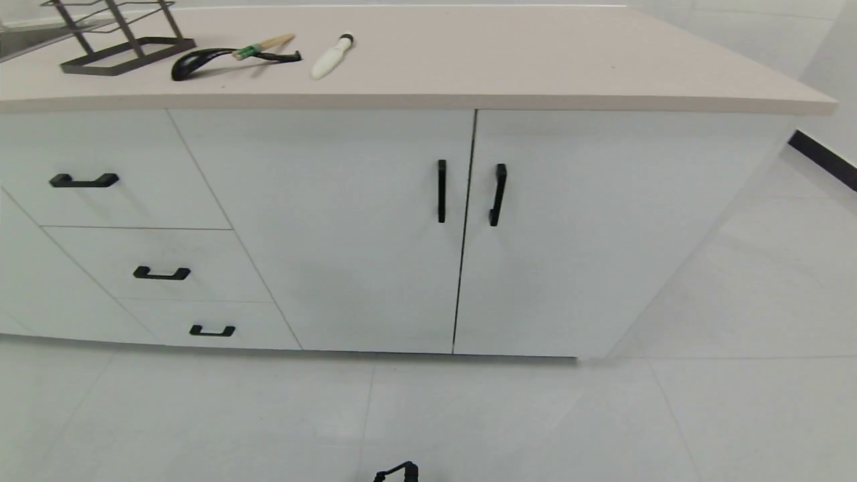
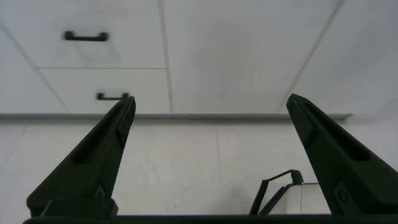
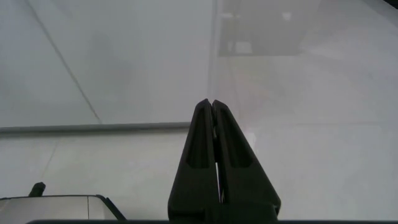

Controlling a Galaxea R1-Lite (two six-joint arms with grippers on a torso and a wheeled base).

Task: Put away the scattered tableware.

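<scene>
Room: we face a white kitchen island with a smooth, matt beige countertop (image 1: 509, 60). Below it are flat white doors (image 1: 321, 227) and drawers (image 1: 161, 251) with black bar handles, and glossy pale floor tiles.
Landmark: a dark metal wire rack (image 1: 124, 50) stands at the countertop's left end.
Tableware: just right of the rack lies a black ladle (image 1: 191, 62), its glossy bowl toward the rack and its thin handle running away from it. A wooden-handled tool (image 1: 264, 46) with a green band crosses that handle. A little farther from the rack lies a white utensil (image 1: 330, 59), rounded and black-tipped, angled toward the counter's back.
Left gripper (image 2: 210, 99): spread wide and holding nothing, it sits low and points at the foot of the cabinet door just right of the drawers.
Right gripper (image 3: 212, 104): fingers pressed together and empty, it points at the cabinet foot, farther from the rack.
Key relation: we judge all three pieces lie above and ahead of both grippers, and that the left arm is nearer.
</scene>
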